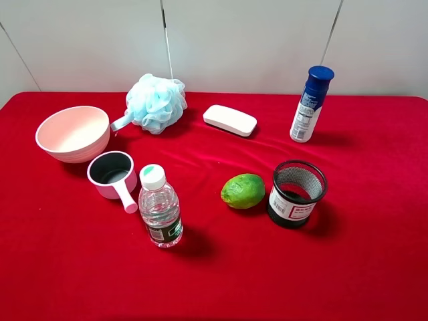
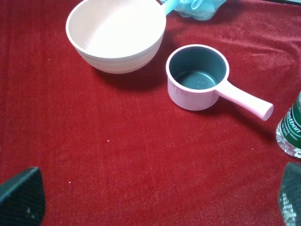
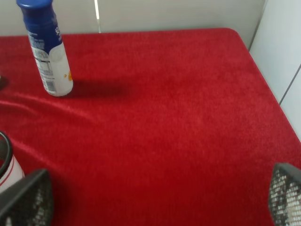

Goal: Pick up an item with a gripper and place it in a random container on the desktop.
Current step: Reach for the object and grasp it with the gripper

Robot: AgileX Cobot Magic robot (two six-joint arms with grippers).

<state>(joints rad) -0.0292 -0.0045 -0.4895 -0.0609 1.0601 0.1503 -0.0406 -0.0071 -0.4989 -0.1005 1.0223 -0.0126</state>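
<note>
A: High view. Where is the bottle (image 1: 309, 103)?
B: Blue cap up, standing on the red desk (image 1: 374, 267) at 2 o'clock from the desk's middle, near the far edge.

A: And the mesh cup (image 1: 297, 194)?
B: It is upright at 3 o'clock from the middle, with its barcode label towards the camera. The bottle is at 12 o'clock from it, well apart. A lime (image 1: 243, 190) sits just beside the cup at its 9 o'clock.

A: Left hand (image 2: 155, 202)?
B: Its wrist view shows only two dark fingertips (image 2: 21, 197). They are set wide apart, with only red cloth between them. The pink bowl (image 2: 115, 35) and the handled cup (image 2: 197, 77) lie ahead of it.

A: Right hand (image 3: 155, 202)?
B: Its fingers are also spread wide, gripping nothing. The bottle stands ahead, well apart. A sliver of the mesh cup's rim shows near one fingertip.

A: What else is on the desk?
B: The bowl is at 10 o'clock, with the handled cup close at the bowl's 5 o'clock. A water bottle (image 1: 159, 207) stands at that cup's 4 o'clock. A bath pouf (image 1: 156, 102) is at 11 o'clock and a white case (image 1: 230, 120) at 12 o'clock.
</note>
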